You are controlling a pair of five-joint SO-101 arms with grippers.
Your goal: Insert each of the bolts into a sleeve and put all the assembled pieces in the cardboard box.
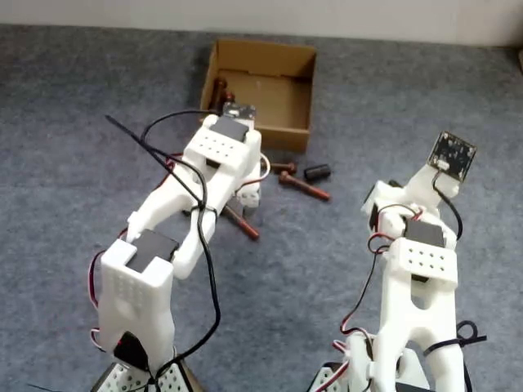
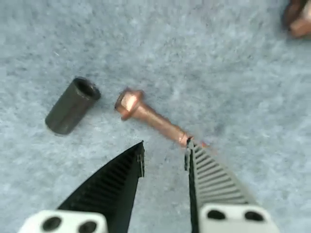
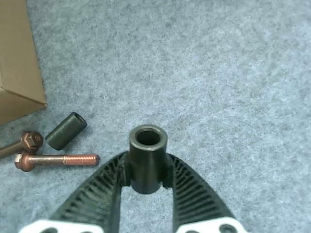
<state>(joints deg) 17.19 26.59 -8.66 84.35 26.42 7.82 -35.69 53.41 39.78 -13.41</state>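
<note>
Right claw (image 3: 146,165) clasps sleeve (image 3: 148,145); left claw (image 2: 164,145) gapes, perhaps touching bolt (image 2: 150,118).

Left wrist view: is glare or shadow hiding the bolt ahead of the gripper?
Left wrist view: light is even; the bolt shows a small bright glint on its head, shadows are faint, and its threaded end sits partly behind the left gripper's pale fingertip. Right wrist view: the held sleeve's bore is dark.
</note>
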